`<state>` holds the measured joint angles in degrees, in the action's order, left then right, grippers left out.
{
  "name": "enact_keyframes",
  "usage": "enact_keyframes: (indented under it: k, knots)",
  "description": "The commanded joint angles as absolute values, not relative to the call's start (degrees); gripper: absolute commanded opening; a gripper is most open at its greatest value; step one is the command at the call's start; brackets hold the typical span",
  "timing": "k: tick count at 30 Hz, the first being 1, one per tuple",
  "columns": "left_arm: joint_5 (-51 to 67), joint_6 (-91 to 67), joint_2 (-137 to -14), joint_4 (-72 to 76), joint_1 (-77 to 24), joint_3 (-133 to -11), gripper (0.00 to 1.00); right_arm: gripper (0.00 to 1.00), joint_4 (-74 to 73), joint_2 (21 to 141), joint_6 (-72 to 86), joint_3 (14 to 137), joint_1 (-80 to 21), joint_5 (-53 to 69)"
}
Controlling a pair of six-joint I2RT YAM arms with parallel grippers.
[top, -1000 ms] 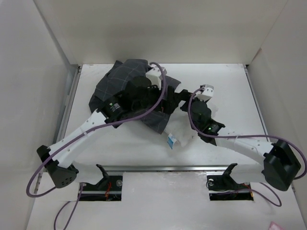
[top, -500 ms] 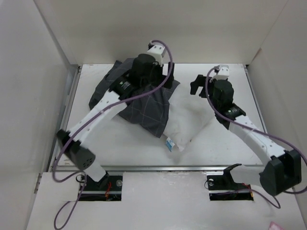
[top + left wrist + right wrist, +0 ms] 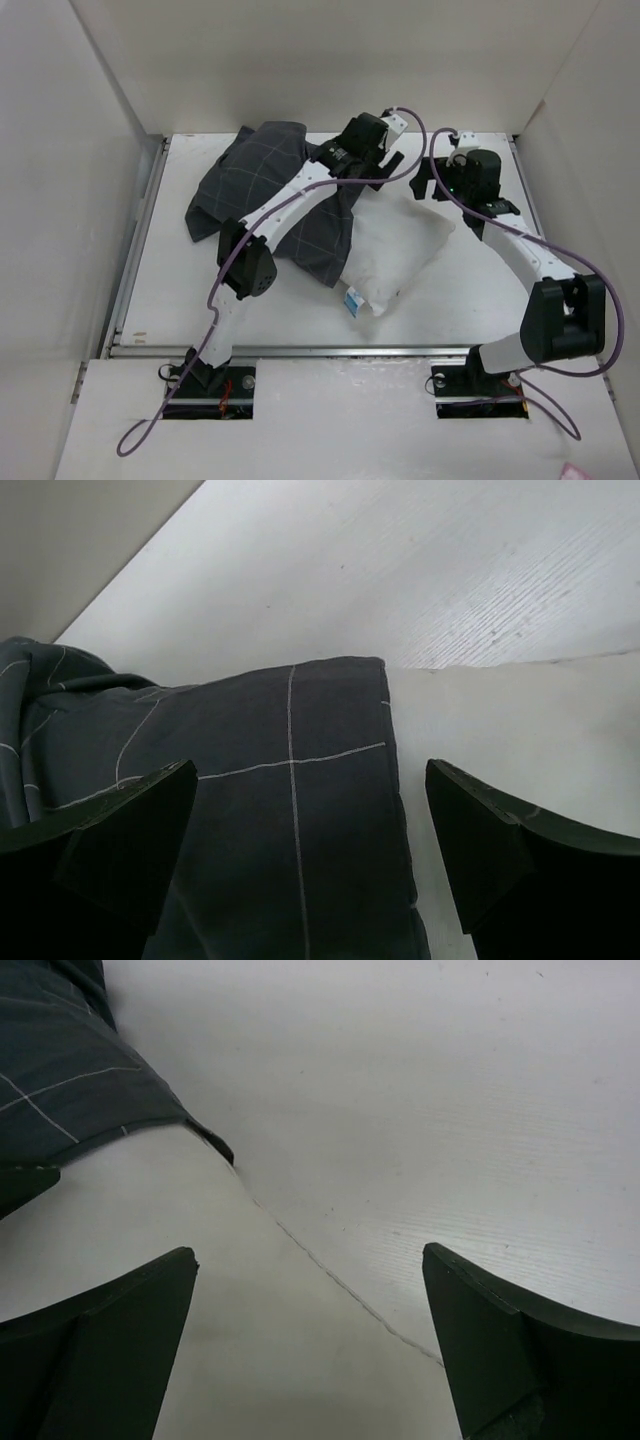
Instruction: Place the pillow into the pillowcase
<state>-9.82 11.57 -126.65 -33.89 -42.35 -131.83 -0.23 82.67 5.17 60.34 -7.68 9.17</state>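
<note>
The dark grid-checked pillowcase (image 3: pixel 255 185) lies crumpled at the far left of the table, its right part draped over the white pillow (image 3: pixel 400 250). A blue-and-white tag (image 3: pixel 355 299) shows at the pillow's near corner. My left gripper (image 3: pixel 393 160) hovers open above the pillowcase's far right edge. In the left wrist view the pillowcase (image 3: pixel 280 820) and pillow (image 3: pixel 520 730) lie below the left gripper (image 3: pixel 310 775), which holds nothing. My right gripper (image 3: pixel 424 183) is open over the pillow's far corner. The right wrist view has the pillow (image 3: pixel 200 1340) under the right gripper (image 3: pixel 308 1253) and the pillowcase (image 3: pixel 70 1080) at the upper left.
White walls enclose the table on the left (image 3: pixel 80 200), back (image 3: pixel 330 70) and right (image 3: pixel 590 180). A metal rail (image 3: pixel 300 350) runs along the near edge. Bare white tabletop (image 3: pixel 450 1110) lies beyond the pillow's seam.
Both arms have moved farther toward the far side of the table. The left gripper moved toward the pillowcase's far edge, and the right gripper drew in to the pillow's far corner. Both stayed open.
</note>
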Motion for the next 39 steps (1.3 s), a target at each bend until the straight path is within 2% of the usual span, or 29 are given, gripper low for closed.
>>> enact_keyframes:
  k: [1,4,6,8,9,11,15,17,18,21,26,30,33,35,37,39]
  knots:
    - [-17.74,15.3,-125.33,-31.99,-43.24,-132.19,1.0,1.0,4.56,80.77,5.97,59.16,-5.71,17.21]
    - [-14.69,16.08,-126.65,-31.29,-43.24,-131.57,1.0,1.0,5.1,82.44,7.2,59.15,-4.31,18.98]
    - [-15.2,16.79,-127.87,-29.98,-43.24,-130.87,0.91,1.0,5.1,83.32,7.21,59.85,-3.61,20.12]
    - [-21.77,16.17,-128.93,-28.48,-43.24,-130.09,0.81,0.99,5.1,83.94,7.21,59.85,-3.08,22.31]
    - [-24.15,16.17,-128.94,-27.61,-43.24,-128.34,0.68,0.99,5.1,83.94,7.21,59.85,-3.08,22.93]
    - [-29.08,16.17,-129.46,-25.93,-43.24,-127.53,0.59,0.99,5.1,83.94,6.68,59.85,-3.08,23.9]
    - [-26.64,16.79,-129.46,-25.31,-43.77,-126.83,0.54,0.99,5.63,84.46,6.68,59.33,-3.08,24.52]
    - [-24.97,16.79,-130.07,-24.62,-43.77,-126.3,0.47,0.99,5.63,85.08,6.68,59.33,-3.08,24.52]
    - [-24.96,16.79,-130.08,-24.61,-43.77,-126.3,0.33,0.99,5.63,85.69,6.68,59.85,-3.08,25.04]
    - [-24.96,16.27,-130.08,-22.77,-43.77,-126.3,0.0,0.99,5.63,87.53,6.68,60.46,-3.08,25.92]
    - [-24.96,13.89,-129.21,-18.38,-44.3,-127.0,0.0,1.0,6.58,92.45,6.15,61.61,-3.08,31.18]
    - [-21.01,13.36,-127.27,-15.12,-44.82,-127.53,0.0,1.0,15.63,97.54,9.57,61.61,-3.08,44.09]
    - [-23.11,13.36,-125.68,-13.62,-46.84,-127.01,0.0,1.0,20.65,100.27,10.2,62.13,-3.69,52.98]
    - [-27.39,14.84,-123.67,-12.3,-47.72,-124.72,0.0,0.98,17.86,102.29,9.33,63.54,-4.39,54.92]
    - [-29.7,14.85,-122.52,-11.51,-48.6,-123.4,0.0,0.86,15.22,105.1,6.44,66.0,-6.06,56.24]
    - [-30.32,14.33,-120.94,-11.51,-49.22,-122.78,0.0,0.66,11.44,106.52,4.31,68.1,-7.11,58.26]
